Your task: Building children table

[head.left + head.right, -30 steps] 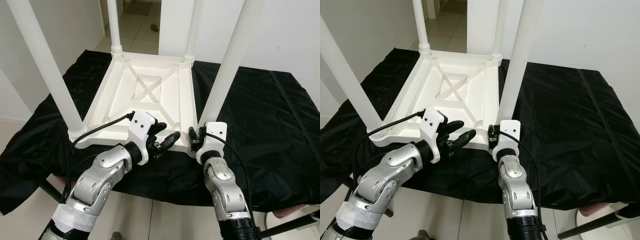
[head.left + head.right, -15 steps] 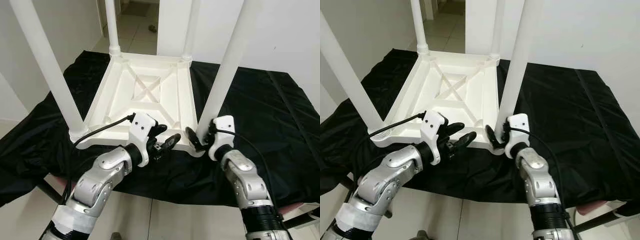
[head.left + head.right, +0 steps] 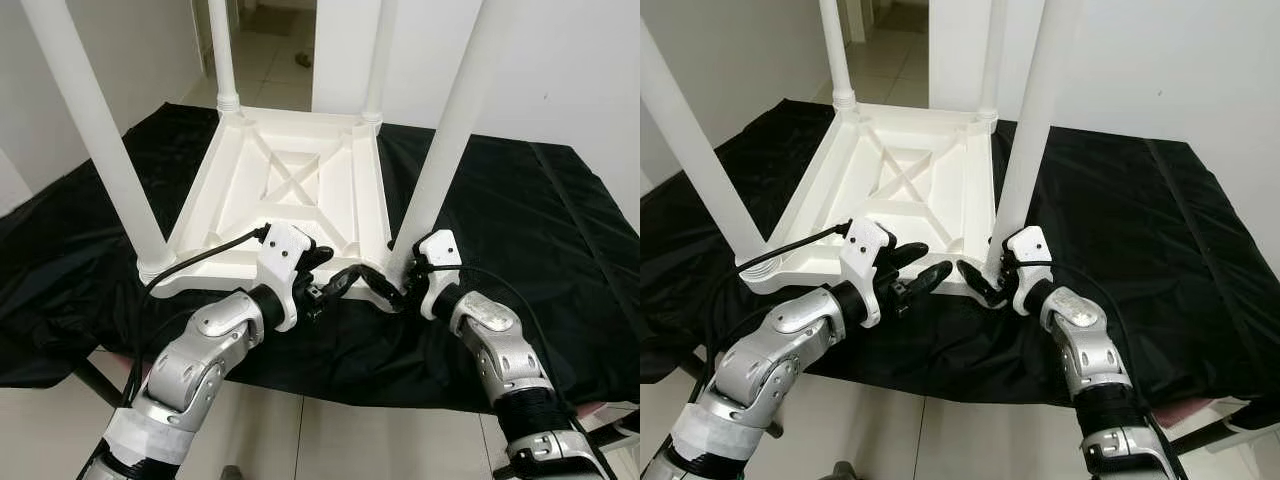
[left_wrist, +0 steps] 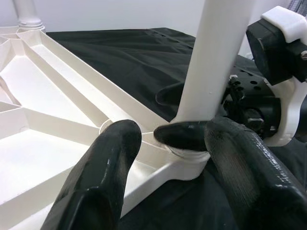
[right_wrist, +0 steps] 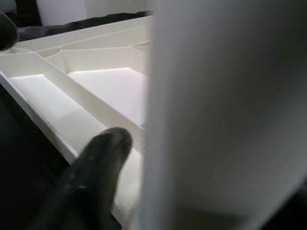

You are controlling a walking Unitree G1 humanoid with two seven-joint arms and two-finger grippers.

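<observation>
The white plastic children's table (image 3: 290, 190) is lying upside down on a black cloth (image 3: 520, 210), all 4 round legs standing in their sockets, so assembly is looking nearly finished. The right gripper (image 3: 992, 281) is closing around the base of the near right leg (image 3: 440, 150), probably seating it. The left gripper (image 3: 335, 280) is hovering spread apart, holding nothing, over the ribbed, glossy underside beside that corner.

You see two silver, segmented metal arms with black joints. Each wrist carries a white housing dotted with small dark screw holes, and a black cable loops from each housing. The left gripper (image 3: 335, 282) and right gripper (image 3: 392, 290) have long, glossy black fingers (image 4: 103, 177).
</observation>
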